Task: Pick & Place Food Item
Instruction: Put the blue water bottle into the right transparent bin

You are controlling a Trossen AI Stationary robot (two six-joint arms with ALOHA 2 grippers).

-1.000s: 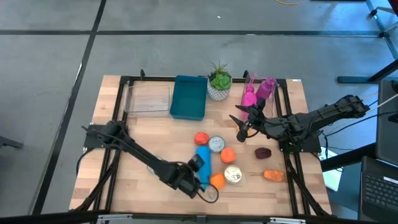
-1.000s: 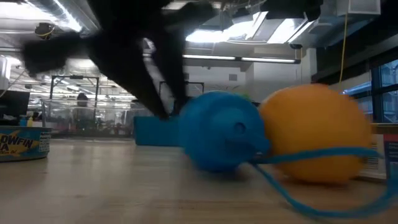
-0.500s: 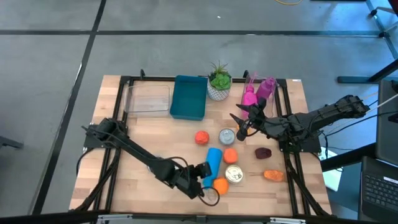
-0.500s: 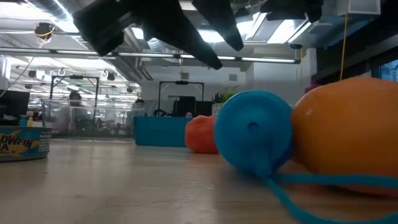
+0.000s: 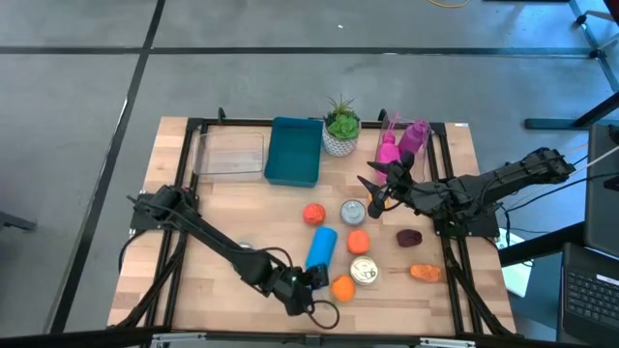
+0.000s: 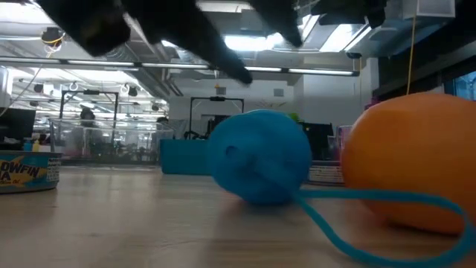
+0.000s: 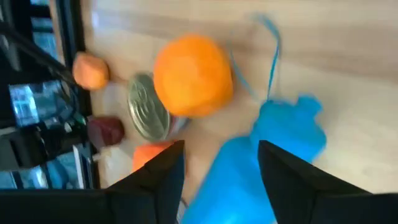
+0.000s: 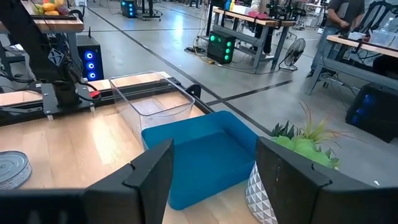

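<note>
high view: left gripper sits low near the table's front edge, fingers apart w/ nothing between them, tips just short of the blue bottle. bottle lies on its side (its thin loop cord trails toward the front edge), just beside an orange ball. a tin can lies next to that ball; a second can, 3 more orange pieces and a dark red item sit mid-table. right gripper hovers by the second can, fingers parted, holding nothing. teal tray, clear bin & potted plant along the back.
</note>
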